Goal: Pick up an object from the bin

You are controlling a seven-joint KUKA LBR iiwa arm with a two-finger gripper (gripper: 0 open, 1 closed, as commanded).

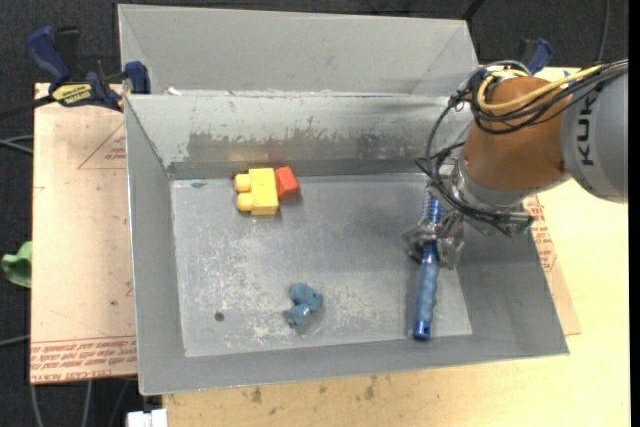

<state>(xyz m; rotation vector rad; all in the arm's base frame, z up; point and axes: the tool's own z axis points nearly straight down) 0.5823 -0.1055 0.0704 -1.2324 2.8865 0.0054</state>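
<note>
1. Where the arm reaches in from the right, its orange-brown wrist cover (510,140) hangs over the right side of the grey metal bin (300,50), with dark cables looped around it.
2. Below that cover, the gripper (433,245) sits low over the bin floor, at the upper end of a slim blue rod-shaped object (424,300).
3. That blue rod lies flat near the bin's right front corner, its length running from the gripper toward the front wall.
4. Whether the gripper is open or closed on the rod cannot be told, since the wrist hides that part.
5. Well apart, near the back wall on the left, a yellow plastic building block (258,190) lies touching a smaller orange-red block (287,182).
6. A small blue-grey lumpy piece (303,305) rests near the front wall, left of the rod and apart from it.
</note>
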